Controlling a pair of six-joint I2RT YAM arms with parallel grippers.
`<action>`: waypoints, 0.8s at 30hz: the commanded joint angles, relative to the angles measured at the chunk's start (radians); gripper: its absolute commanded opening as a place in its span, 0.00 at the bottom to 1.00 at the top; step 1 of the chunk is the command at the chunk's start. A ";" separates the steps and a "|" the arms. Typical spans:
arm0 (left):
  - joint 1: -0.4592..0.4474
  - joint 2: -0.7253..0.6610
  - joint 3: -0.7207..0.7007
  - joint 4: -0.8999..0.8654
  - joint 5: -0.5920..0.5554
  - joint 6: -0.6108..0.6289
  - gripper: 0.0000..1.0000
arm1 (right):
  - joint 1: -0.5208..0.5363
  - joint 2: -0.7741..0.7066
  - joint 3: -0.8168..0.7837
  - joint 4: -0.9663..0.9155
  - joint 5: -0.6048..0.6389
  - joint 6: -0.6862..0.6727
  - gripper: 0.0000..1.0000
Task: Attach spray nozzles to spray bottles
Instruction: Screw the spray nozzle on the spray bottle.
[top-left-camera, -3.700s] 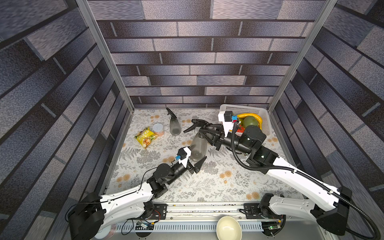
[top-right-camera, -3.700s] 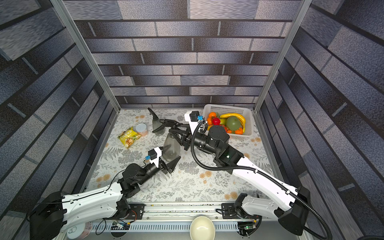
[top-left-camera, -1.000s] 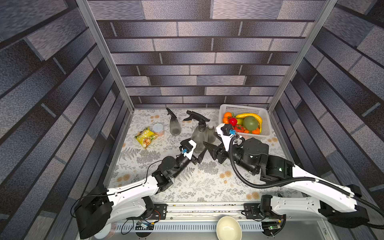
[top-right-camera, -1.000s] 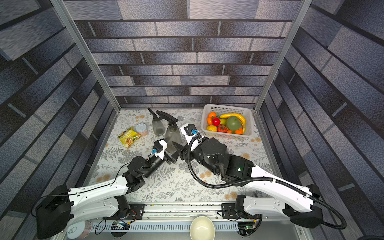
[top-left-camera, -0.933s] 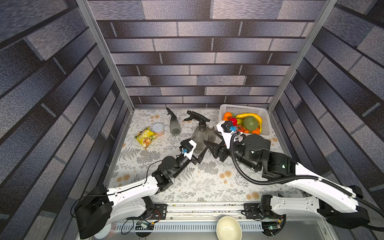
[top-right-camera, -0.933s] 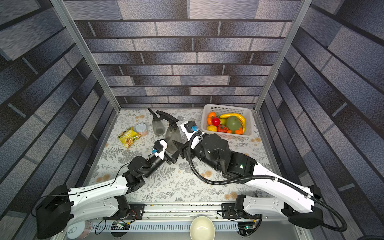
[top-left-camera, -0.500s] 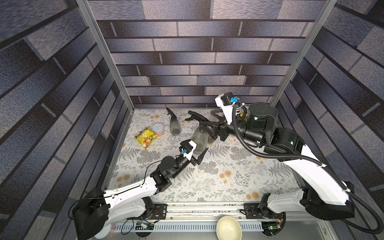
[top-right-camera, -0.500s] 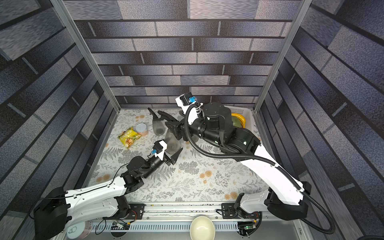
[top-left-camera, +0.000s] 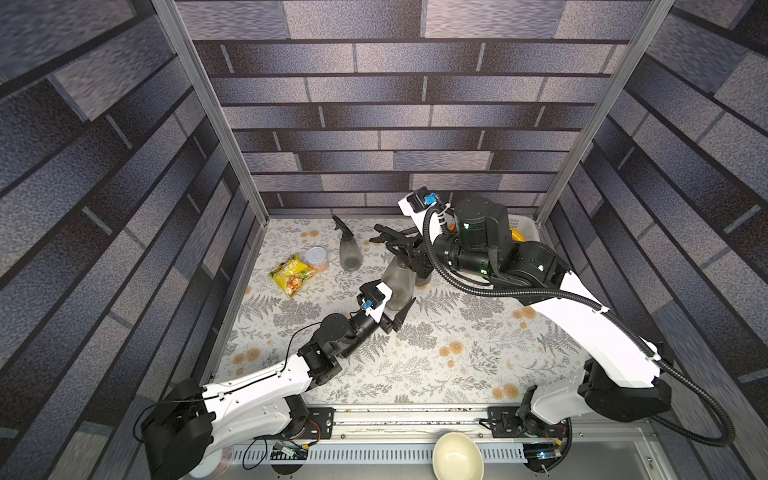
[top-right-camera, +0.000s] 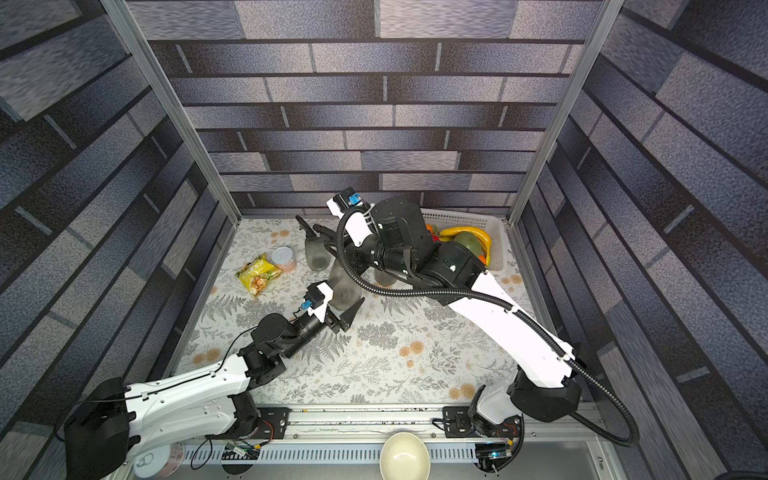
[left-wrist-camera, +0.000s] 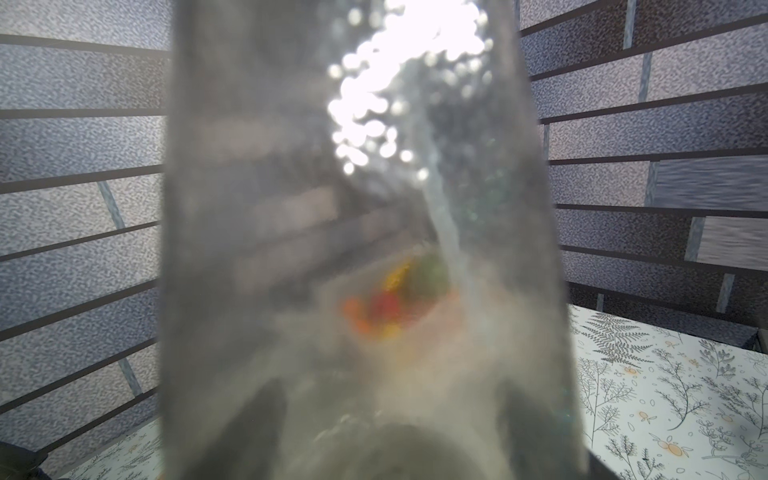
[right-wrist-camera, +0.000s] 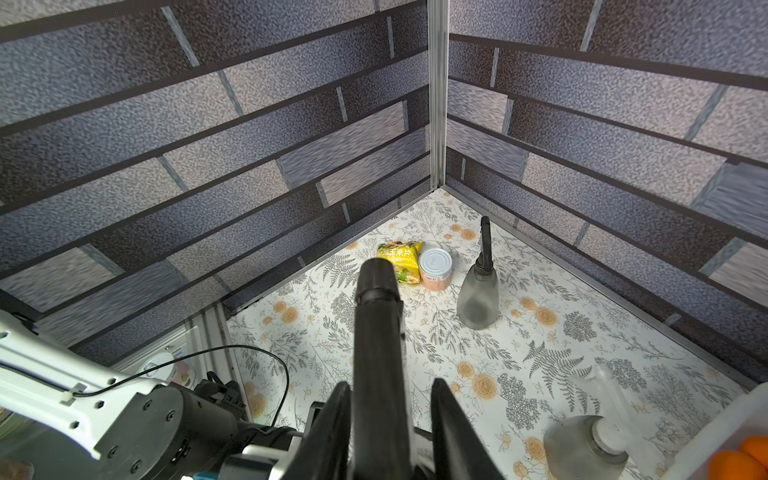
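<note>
Currently my left gripper (top-left-camera: 392, 309) is clamped around the base of a grey spray bottle (top-left-camera: 398, 277), just below centre in both top views. My right gripper (right-wrist-camera: 390, 382) brackets the black spray nozzle (right-wrist-camera: 376, 299) over that bottle's top. One finger touches it and a slim gap shows beside the other, so I cannot tell whether it grips.

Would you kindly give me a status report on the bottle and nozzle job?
Left gripper shut low on bottle. Right gripper straddles black nozzle atop it, grip unclear. Another bottle close by.
</note>
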 joint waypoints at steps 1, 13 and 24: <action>0.009 -0.021 -0.005 0.024 0.004 -0.027 0.80 | -0.008 -0.040 -0.047 0.053 -0.012 0.017 0.24; 0.023 -0.027 -0.020 0.088 0.017 -0.100 0.80 | -0.010 -0.218 -0.382 0.431 -0.017 0.091 0.17; 0.032 -0.028 -0.019 0.085 0.038 -0.122 0.80 | -0.012 -0.309 -0.580 0.660 -0.094 0.125 0.16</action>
